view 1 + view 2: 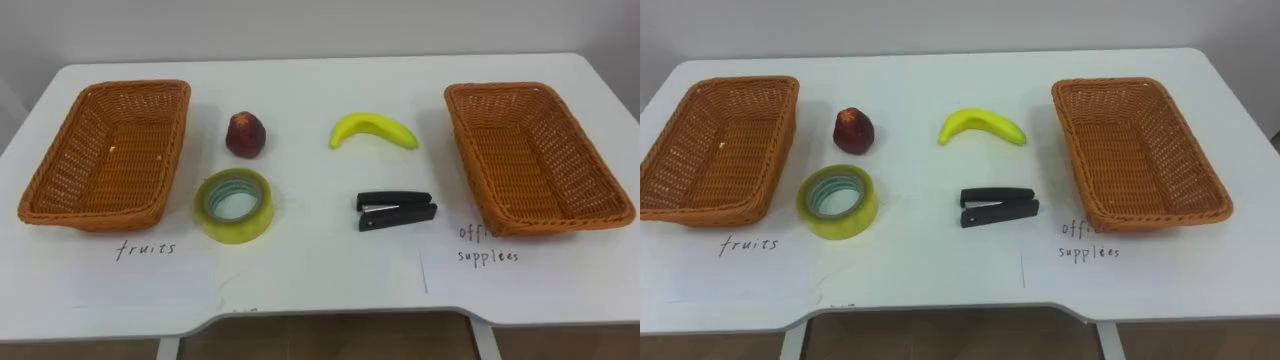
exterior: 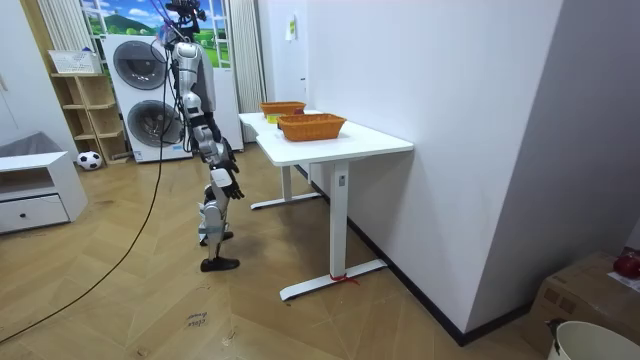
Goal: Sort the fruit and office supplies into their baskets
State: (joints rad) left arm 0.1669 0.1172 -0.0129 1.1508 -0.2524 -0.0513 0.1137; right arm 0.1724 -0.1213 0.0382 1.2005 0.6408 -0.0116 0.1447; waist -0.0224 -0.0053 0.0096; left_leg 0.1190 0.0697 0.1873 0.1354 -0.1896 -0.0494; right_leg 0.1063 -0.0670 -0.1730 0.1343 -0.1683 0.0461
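Count on the white tabletop [image 1: 320, 285]: two wicker baskets, two pieces of fruit, two office items, and two handwritten paper notes.

Baskets: the left basket [image 1: 95, 222] stands at my far left and the right basket [image 1: 560, 226] at my far right, well apart. One paper note [image 1: 146, 249] lies in front of the left basket. The second note [image 1: 488, 250] lies in front of the right basket.

Fruit: one red fruit [image 1: 245, 134] sits just beside the left basket's right wall, apart from it. One banana [image 1: 373, 129] lies in the back row, right of centre and nearer the right basket, with its curve arching away from me.

Office items: one roll of yellowish tape [image 1: 240, 226] lies flat directly in front of the red fruit, near the left basket's front corner. One black stapler [image 1: 397, 210] lies in front of the banana, lengthwise across my view.

All four loose items rest on the tabletop between the baskets. None touches another and none is inside a basket, so sorting has not begun.

In the room view I stand at the tabletop's edge on the room view's left. A robot hand [image 2: 220, 155] of mine hangs about hip level, short of the tabletop and touching none of the items. It is too small there for me to tell how far it is open, or which side it belongs to.
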